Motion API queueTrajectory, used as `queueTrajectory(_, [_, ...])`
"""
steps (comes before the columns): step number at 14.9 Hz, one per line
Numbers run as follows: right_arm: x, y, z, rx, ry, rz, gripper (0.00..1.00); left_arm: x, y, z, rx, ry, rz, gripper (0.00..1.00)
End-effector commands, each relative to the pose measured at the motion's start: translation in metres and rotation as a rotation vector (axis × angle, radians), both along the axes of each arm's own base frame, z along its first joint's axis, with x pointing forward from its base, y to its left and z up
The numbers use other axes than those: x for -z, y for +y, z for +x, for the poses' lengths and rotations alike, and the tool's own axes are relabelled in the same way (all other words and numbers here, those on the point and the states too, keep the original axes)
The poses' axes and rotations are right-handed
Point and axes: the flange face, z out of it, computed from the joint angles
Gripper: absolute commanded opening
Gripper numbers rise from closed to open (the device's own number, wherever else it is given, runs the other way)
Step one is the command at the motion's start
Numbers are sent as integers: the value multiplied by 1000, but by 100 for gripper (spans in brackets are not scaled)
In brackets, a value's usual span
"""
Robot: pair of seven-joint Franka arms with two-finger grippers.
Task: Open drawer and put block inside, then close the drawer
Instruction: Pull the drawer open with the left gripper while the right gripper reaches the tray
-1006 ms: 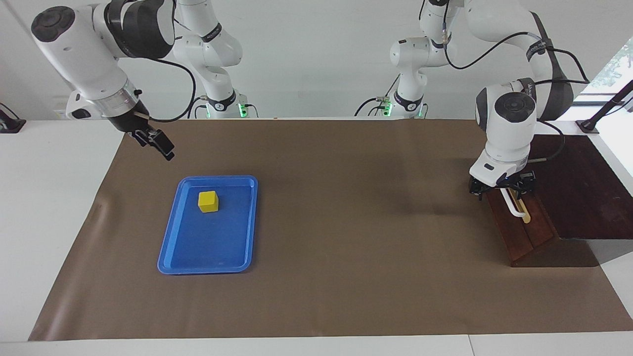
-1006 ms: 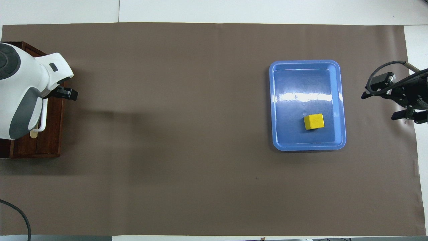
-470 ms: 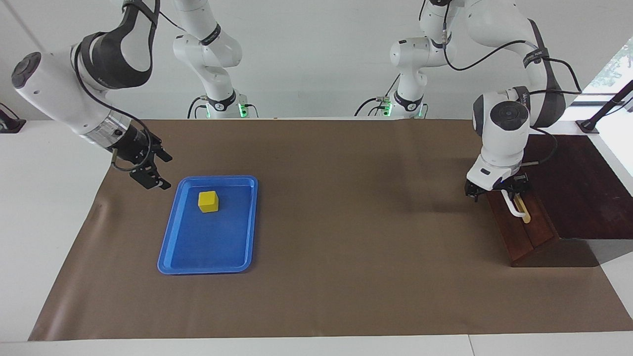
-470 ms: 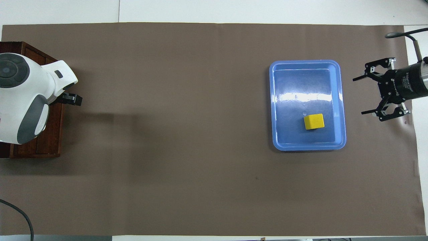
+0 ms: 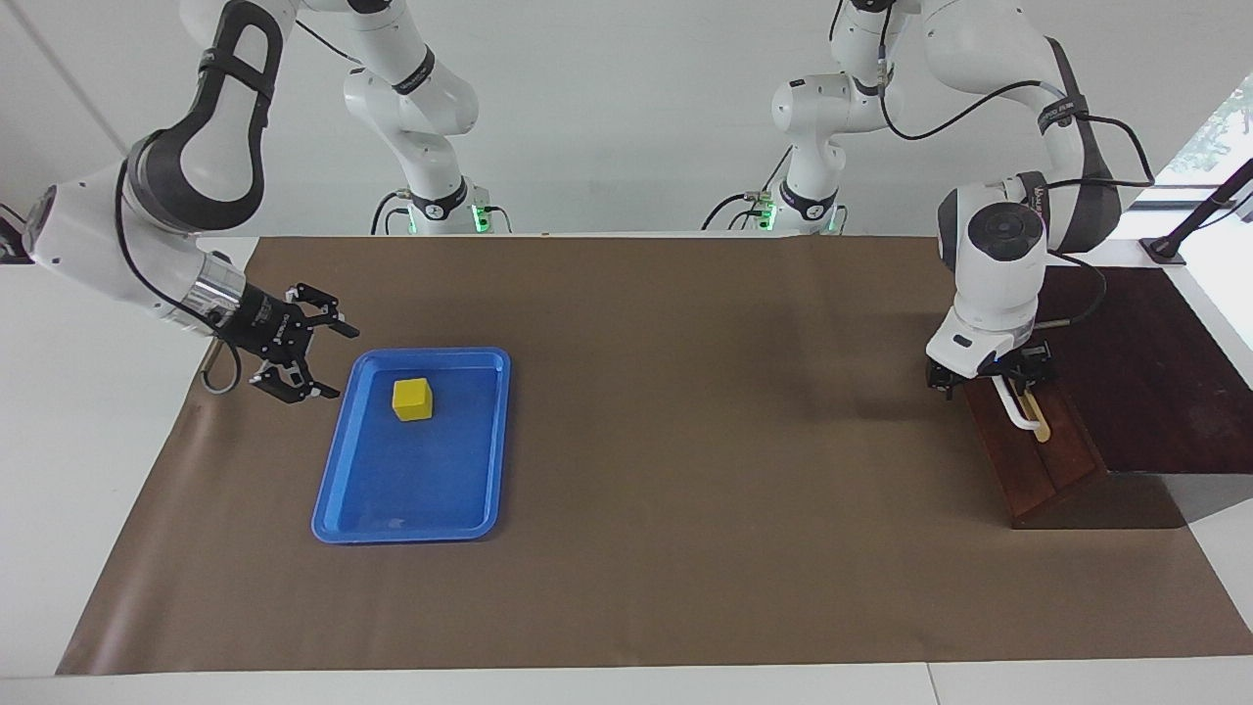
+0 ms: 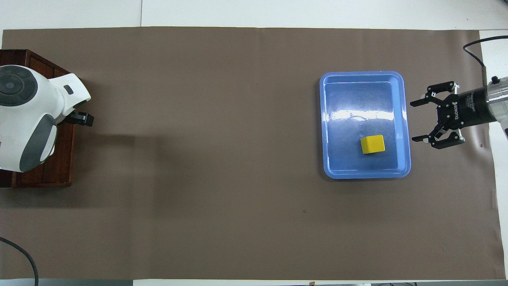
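Both fingers of right pincer (image 5: 336, 360) wide, empty

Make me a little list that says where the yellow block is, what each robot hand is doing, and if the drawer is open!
block: yellow cube, lying in the blue tray
drawer: dark wooden drawer, shut, at the left arm's end of the table
left gripper: at the drawer's white handle
right gripper: fingers spread open, beside the tray, not touching the block
table cover: brown mat
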Motion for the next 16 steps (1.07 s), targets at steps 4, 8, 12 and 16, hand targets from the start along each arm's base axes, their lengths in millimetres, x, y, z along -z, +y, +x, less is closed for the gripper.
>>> queueTrajectory(4, [55, -4, -8, -78, -23, 35, 100, 14, 2, -9, -1, -28, 0, 100])
queueTrajectory(8, [93, -7, -14, -152, -27, 86, 100, 16, -14, -5, -52, -78, -20, 100])
queueTrajectory(12, [118, -16, -12, -123, -41, 95, 100, 15, -52, -6, -32, -88, -38, 100])
queueTrajectory(16, [134, -11, -10, -102, -53, 97, 100, 15, -90, -12, -44, -104, -58, 100])
